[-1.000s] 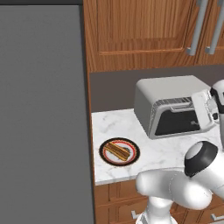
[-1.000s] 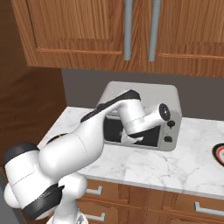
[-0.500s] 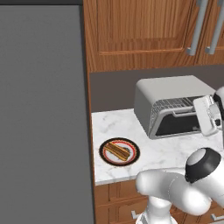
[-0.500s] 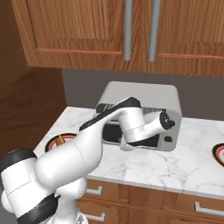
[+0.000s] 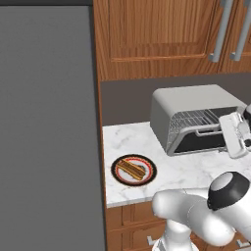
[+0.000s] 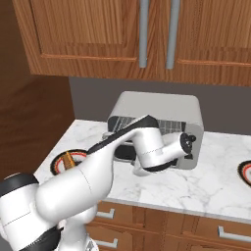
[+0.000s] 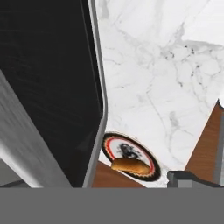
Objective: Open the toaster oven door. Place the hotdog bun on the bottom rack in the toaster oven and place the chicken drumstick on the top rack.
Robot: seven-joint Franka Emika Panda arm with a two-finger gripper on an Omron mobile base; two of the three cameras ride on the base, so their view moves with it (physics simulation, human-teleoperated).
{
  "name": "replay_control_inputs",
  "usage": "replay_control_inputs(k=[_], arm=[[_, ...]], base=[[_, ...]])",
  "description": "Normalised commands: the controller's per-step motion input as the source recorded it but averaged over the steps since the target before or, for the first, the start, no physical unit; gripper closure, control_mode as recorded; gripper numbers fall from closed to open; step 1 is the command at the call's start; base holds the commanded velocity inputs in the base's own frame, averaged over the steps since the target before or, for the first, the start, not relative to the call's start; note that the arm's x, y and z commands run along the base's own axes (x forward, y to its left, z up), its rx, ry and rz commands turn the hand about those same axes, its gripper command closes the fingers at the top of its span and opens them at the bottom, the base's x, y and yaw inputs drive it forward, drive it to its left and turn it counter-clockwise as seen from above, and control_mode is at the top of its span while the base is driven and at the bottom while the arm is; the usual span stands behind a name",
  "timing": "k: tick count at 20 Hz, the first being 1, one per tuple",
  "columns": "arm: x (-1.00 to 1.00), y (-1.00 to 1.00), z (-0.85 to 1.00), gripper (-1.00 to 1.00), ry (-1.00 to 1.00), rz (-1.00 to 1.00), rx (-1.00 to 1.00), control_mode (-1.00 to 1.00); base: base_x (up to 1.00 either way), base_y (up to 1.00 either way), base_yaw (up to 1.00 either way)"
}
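The light-grey toaster oven (image 5: 193,100) stands at the back of the marble counter. Its door (image 5: 202,142) with the dark glass hangs partly open, and the silver wire racks (image 5: 195,120) show above it. My gripper (image 5: 234,142) is at the door's right end, open, with nothing between its fingers. In the hand view the door glass (image 7: 48,87) is close on the left. The hotdog bun (image 7: 130,165) lies on a dark-rimmed plate (image 5: 118,175) near the counter's front left. I cannot tell the chicken drumstick apart from the bun on that plate.
Wooden wall cabinets (image 5: 157,34) hang above the oven. A tall grey panel (image 5: 46,127) bounds the counter on the left. A second plate (image 6: 245,171) sits at the counter's right edge. My arm (image 6: 147,147) crosses in front of the oven (image 6: 162,110).
The hand has moved down along the oven's front at its right end. The door has swung further down, and more of the racks shows.
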Motion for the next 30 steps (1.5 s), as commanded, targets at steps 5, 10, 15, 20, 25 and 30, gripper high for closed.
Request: replay_control_inputs(k=[5,10,15,20,25,30], arm=[[-0.39,0.00,-0.12,-1.00,-0.01,0.00,0.05,-1.00],[-0.42,-0.01,0.10,-1.00,-0.07,0.00,0.02,-1.00],[-0.42,-0.06,0.23,-1.00,-0.02,0.00,0.00,-1.00],[-0.38,-0.10,0.34,-1.00,0.00,0.09,0.00,-1.00],[-0.36,-0.06,0.33,-1.00,-0.01,0.17,0.00,-1.00],[-0.03,0.00,0.09,-1.00,0.00,0.26,-0.07,-1.00]], base=[[0.00,0.00,0.00],[0.00,0.00,0.00],[0.00,0.00,0.00],[0.00,0.00,0.00],[0.00,0.00,0.00],[0.00,0.00,0.00]])
